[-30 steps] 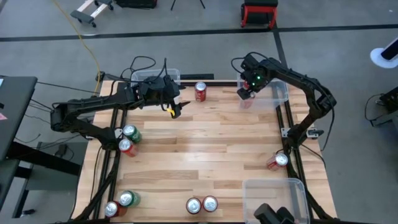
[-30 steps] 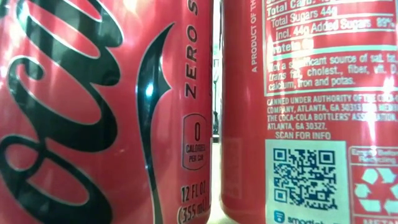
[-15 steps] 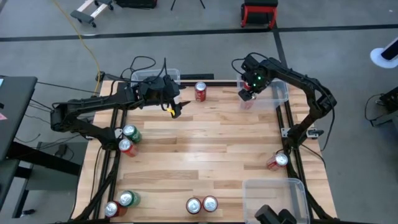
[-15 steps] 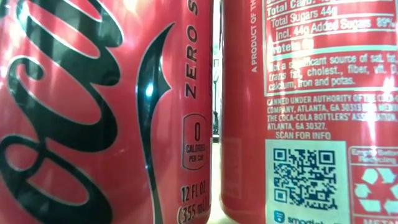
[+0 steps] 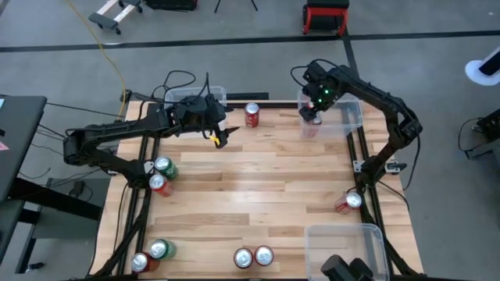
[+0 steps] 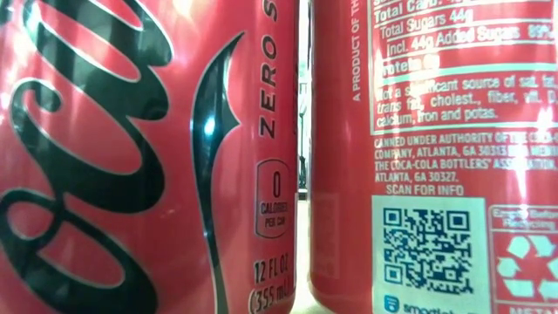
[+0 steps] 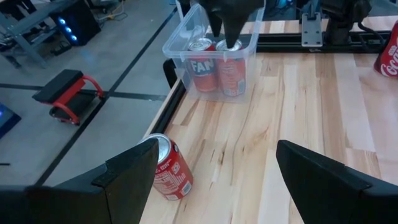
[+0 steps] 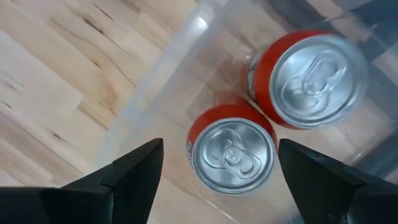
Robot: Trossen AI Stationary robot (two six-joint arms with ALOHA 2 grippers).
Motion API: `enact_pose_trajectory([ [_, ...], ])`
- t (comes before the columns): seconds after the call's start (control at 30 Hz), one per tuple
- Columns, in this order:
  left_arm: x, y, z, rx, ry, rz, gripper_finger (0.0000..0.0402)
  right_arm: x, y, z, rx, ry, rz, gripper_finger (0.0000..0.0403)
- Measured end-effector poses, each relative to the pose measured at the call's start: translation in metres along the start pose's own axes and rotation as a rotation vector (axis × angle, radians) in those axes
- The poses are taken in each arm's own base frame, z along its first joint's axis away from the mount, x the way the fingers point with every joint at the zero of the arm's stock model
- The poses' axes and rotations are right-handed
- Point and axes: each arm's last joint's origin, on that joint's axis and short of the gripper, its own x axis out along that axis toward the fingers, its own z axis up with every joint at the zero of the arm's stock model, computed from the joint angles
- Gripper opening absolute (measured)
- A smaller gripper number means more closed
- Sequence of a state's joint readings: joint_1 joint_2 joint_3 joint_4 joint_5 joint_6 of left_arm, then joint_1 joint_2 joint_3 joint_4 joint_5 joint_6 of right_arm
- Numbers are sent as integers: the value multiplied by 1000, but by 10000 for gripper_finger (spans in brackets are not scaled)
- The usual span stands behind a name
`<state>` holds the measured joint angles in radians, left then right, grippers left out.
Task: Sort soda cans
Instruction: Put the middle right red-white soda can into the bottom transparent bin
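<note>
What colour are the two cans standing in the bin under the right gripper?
Both cans have red-orange bodies and silver tops; the right wrist view shows them best.

The counter's (image 5: 258, 179) middle lay open. Soda cans (image 5: 160, 173) crowded the 9 o'clock edge and 6 o'clock edge; a clear bin (image 5: 348, 117) blocked 1 o'clock.

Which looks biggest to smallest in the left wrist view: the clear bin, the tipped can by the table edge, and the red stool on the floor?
1. Clear bin, holding two upright cans.
2. Red stool and tipped can: they look about alike, so no ranking. The can is much nearer the camera, which enlarges it.
</note>
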<state>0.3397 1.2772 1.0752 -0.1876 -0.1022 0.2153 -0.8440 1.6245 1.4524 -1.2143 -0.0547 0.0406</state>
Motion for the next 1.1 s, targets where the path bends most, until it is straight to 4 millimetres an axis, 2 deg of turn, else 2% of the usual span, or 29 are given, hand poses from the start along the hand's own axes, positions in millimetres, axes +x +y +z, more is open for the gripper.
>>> enact_pose_trajectory([
  [0.2, 0, 0, 0, 1, 3, 0, 322, -17, 1, 2, 9, -10, 1, 333],
  [0.43, 0, 0, -1, 5, 12, -2, 322, -26, 8, 2, 2, -31, 7, 333],
  [0.73, 0, -1, -5, -3, 50, -10, 322, -23, 23, 8, -10, -110, 23, 333],
  [0.97, 0, -1, -5, -18, 53, -10, 322, -15, 31, 4, -42, -64, 20, 333],
  [1.1, 0, -1, -5, -15, 53, -10, 322, -14, 32, 3, 2, -51, 15, 333],
])
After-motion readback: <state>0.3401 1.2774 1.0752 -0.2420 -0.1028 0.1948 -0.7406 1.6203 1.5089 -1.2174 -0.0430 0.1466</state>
